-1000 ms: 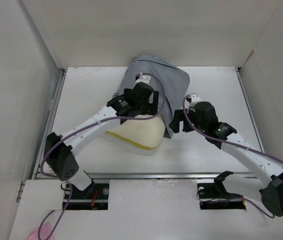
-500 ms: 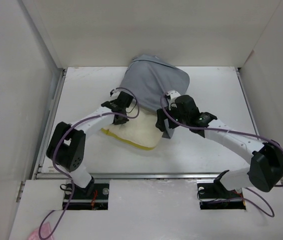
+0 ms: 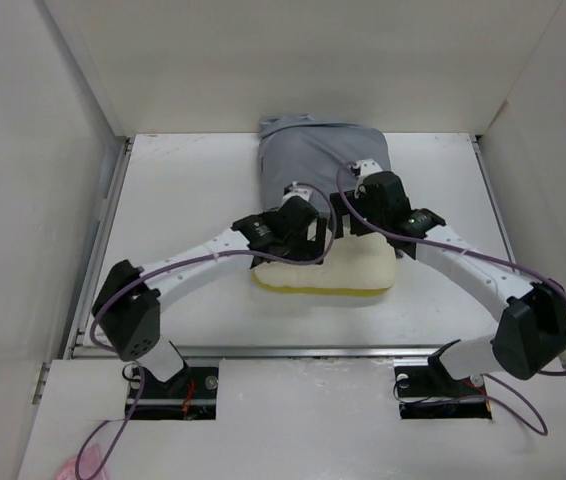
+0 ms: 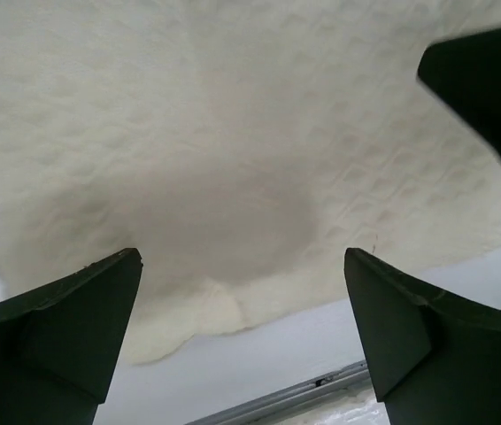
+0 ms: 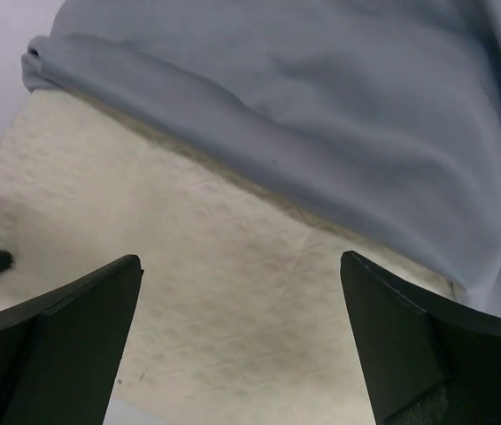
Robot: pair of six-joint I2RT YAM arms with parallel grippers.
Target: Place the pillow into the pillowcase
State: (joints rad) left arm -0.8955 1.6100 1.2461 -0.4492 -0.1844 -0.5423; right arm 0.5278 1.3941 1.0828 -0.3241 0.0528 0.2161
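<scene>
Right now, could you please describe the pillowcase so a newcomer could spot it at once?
Start at the white table and look to the middle of its far edge. The pillowcase lies there, pulled over the far end of the pillow. It is the only grey, wrinkled fabric; the pillow is cream-yellow foam.

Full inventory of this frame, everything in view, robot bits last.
table: 1, white, under everything
pillow: 1, cream with yellow edge, middle, near part exposed
pillowcase: 1, grey, far side, over pillow's far end
enclosure walls: 3, white, left, back, right
pink scrap: 1, pink, bottom-left corner, off the table
cables: several, purple, along the arms
arms: 2, white and black, reaching from near edge
left pincer: 1, black, open, above pillow
right pincer: 1, black, open, above pillowcase's edge
</scene>
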